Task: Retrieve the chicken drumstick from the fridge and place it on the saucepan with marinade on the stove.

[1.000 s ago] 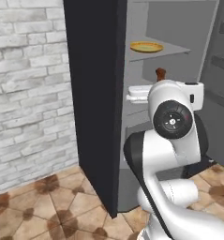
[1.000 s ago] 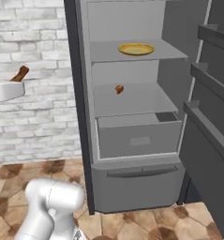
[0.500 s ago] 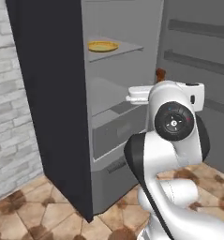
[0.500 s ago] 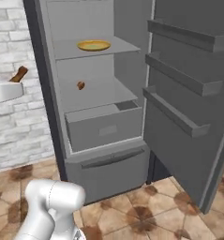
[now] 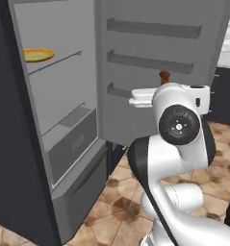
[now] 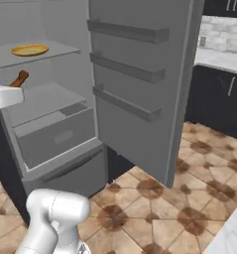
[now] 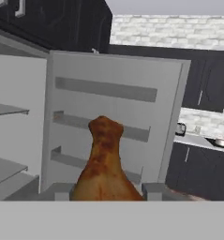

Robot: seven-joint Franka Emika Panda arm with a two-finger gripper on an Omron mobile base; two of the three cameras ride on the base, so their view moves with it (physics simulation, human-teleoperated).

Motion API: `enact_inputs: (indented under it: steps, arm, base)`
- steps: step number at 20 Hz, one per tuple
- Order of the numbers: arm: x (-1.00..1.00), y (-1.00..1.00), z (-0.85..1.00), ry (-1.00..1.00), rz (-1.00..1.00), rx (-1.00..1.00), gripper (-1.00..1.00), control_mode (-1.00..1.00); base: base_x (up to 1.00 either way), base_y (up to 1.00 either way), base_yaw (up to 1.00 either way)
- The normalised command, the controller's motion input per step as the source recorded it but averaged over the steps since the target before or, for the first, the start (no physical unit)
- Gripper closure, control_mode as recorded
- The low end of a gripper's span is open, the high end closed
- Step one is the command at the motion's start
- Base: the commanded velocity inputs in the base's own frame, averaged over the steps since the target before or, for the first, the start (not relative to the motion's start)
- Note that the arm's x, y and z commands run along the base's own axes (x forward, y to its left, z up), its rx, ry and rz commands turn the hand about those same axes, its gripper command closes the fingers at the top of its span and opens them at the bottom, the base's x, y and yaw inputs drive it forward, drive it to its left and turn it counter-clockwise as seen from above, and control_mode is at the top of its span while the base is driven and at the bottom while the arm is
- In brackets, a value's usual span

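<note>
Standing open with its door swung wide to the right, the fridge (image 6: 55, 144) is holding a yellow-rimmed plate (image 6: 29, 50) on its upper shelf (image 6: 55, 52); the lower shelf and the drawer (image 6: 50, 141) beneath are showing nothing inside. The fingers (image 7: 106, 192) are pinching the thick end of the chicken drumstick (image 7: 104, 164), holding it upright in front of the door racks (image 7: 104, 89), outside the fridge.

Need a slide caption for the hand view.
Fingers grip the chicken drumstick before the open fridge door.
</note>
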Motion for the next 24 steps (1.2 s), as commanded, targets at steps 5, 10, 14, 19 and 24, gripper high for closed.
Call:
enact_inputs:
  steps: [5, 10, 14, 19, 24]
  arm:
    - [0.0, 0.0, 0.0, 0.0, 0.0, 0.0, 1.0, 1.0]
    - [0.0, 0.0, 0.0, 0.0, 0.0, 0.0, 1.0, 1.0]
    - [0.0, 0.0, 0.0, 0.0, 0.0, 0.0, 1.0, 1.0]
    - [0.0, 0.0, 0.0, 0.0, 0.0, 0.0, 1.0, 1.0]
    - [0.0, 0.0, 0.0, 0.0, 0.0, 0.0, 1.0, 1.0]
  base:
    - [-0.01, 0.0, -0.52]
    - [0.0, 0.0, -0.39]
    - [0.0, 0.0, -0.34]
    - [-0.12, -0.02, -0.32]
    - [-0.47, 0.0, -0.3]
